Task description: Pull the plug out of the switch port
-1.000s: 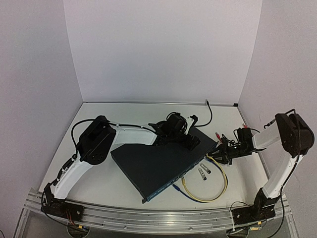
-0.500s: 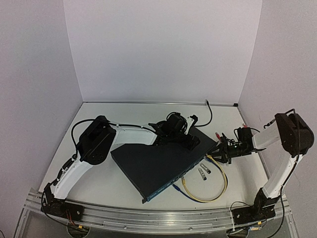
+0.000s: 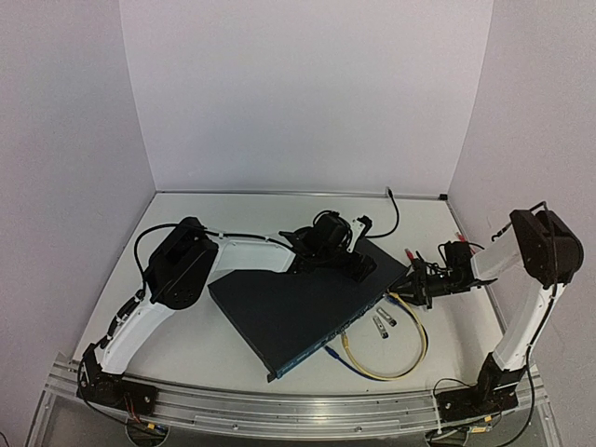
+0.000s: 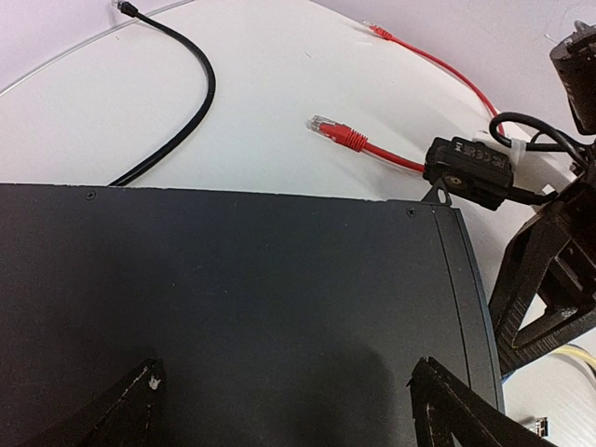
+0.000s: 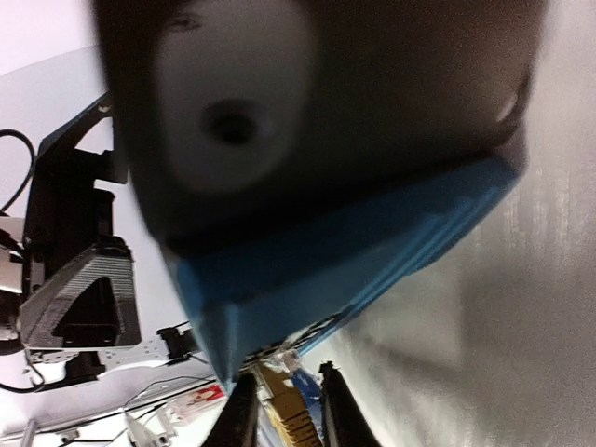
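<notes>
The switch [image 3: 303, 312] is a flat dark box lying diagonally mid-table, its socket face turned to the front right. A yellow plug [image 5: 291, 421] sits in a socket by the switch's right corner [image 5: 354, 233]. My right gripper [image 3: 412, 284] is at that corner; in the right wrist view its gripper [image 5: 287, 410] has the fingers [image 5: 240, 414] close on either side of the yellow plug. My left gripper [image 3: 358, 265] is over the far end of the switch top [image 4: 233, 298], with the gripper [image 4: 284, 396] wide open and holding nothing.
The yellow cable [image 3: 421, 349] loops on the table in front of the switch, next to a blue cable [image 3: 337, 358] and two small silver parts [image 3: 382, 322]. A loose red cable [image 4: 340, 137] and a black cable [image 4: 191, 112] lie behind the switch.
My right arm has shifted a little to the left, bringing its gripper slightly closer to the switch corner. The left arm and the switch have not moved.
</notes>
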`<action>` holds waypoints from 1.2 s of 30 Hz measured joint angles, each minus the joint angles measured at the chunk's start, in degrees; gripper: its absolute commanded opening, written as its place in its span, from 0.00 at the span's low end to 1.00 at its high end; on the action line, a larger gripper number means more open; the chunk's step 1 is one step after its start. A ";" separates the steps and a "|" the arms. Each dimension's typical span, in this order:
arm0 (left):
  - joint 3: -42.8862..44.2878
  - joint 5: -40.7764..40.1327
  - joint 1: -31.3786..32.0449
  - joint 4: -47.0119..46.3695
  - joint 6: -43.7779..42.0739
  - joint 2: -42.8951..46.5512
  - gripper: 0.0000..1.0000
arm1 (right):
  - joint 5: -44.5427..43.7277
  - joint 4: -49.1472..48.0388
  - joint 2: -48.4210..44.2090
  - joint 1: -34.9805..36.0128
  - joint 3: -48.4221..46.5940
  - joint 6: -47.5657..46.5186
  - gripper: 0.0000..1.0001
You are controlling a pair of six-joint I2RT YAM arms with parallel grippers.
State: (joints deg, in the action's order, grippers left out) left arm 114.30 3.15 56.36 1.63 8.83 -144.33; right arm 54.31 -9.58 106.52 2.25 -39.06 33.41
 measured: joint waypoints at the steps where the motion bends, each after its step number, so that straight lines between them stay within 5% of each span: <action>1: 0.00 0.00 0.00 0.00 0.02 0.00 0.91 | 0.40 -0.24 0.07 -0.01 -0.09 0.28 0.06; 3: 0.00 -0.09 0.00 -0.01 0.03 0.00 0.91 | 1.53 -0.48 0.32 -0.25 -0.45 0.77 0.00; 36: 3.12 0.23 -1.72 0.57 7.76 -1.79 0.91 | 1.07 -23.59 -1.22 -0.83 15.03 5.98 0.00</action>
State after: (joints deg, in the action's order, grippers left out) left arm 117.42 3.37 54.64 2.20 16.59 -146.12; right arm 55.38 -33.17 105.31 1.42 -24.03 39.38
